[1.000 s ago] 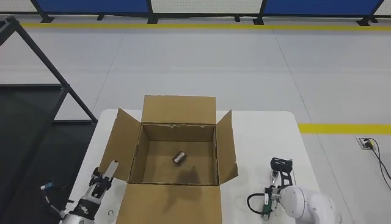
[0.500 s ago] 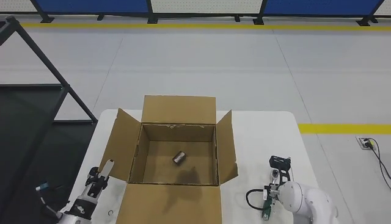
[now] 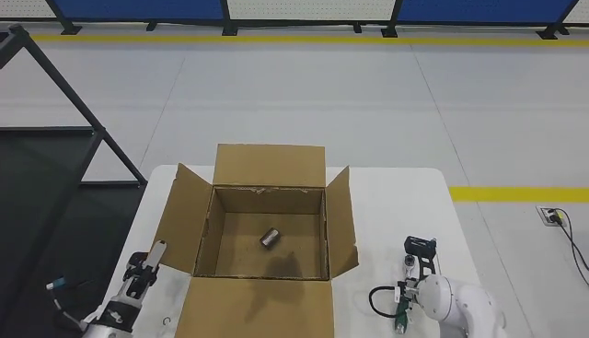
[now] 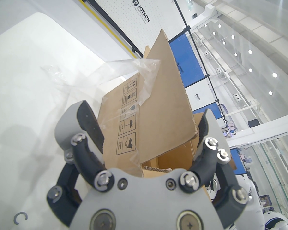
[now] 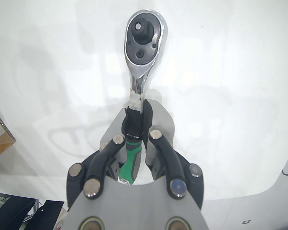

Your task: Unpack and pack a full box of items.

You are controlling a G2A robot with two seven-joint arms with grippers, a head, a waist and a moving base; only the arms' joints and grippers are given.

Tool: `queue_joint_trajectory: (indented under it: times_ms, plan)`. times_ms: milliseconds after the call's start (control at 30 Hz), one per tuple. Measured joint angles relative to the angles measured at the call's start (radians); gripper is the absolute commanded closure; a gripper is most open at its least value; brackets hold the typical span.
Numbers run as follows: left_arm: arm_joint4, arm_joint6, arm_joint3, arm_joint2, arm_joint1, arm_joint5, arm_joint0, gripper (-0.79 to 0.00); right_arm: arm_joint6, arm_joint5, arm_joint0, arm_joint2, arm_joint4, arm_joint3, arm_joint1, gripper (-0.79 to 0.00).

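Top view: backed the left gripper (image 3: 154,251) a touch off the box (image 3: 270,165), away from its left flap. One small metal cylinder (image 3: 270,238) left inside.

Left wrist: spread wide, holding nothing, flap just ahead.

Right wrist: right gripper (image 5: 136,120) clamped on the ratchet (image 5: 144,41) handle, low over the table (image 5: 230,48) beside the box. Unpacking nearly done, probably.

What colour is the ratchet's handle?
The ratchet handle is green and grey, clearest in the right wrist view.
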Motion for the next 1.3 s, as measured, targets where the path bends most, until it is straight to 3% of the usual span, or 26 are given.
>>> queue_joint_trajectory:
  times_ms: [300,633,833,1300]
  plan:
    - [-0.002,0.006,-0.002,-0.004,0.000,0.000,0.005,-0.785,-0.019,0.004,-0.004,0.020,0.016,-0.027,0.004,0.000]
    - [0.004,0.009,-0.012,0.008,0.000,-0.004,0.004,-0.785,-0.079,-0.046,-0.165,0.157,0.158,-0.448,0.017,0.000]
    - [-0.009,0.019,-0.007,0.011,-0.001,-0.012,0.009,-0.785,-0.069,-0.083,-0.214,0.157,0.164,-0.648,0.023,0.000]
    - [-0.028,0.036,-0.011,-0.008,-0.002,-0.024,0.030,-0.785,-0.112,-0.063,-0.149,0.056,0.192,-0.689,0.026,0.000]
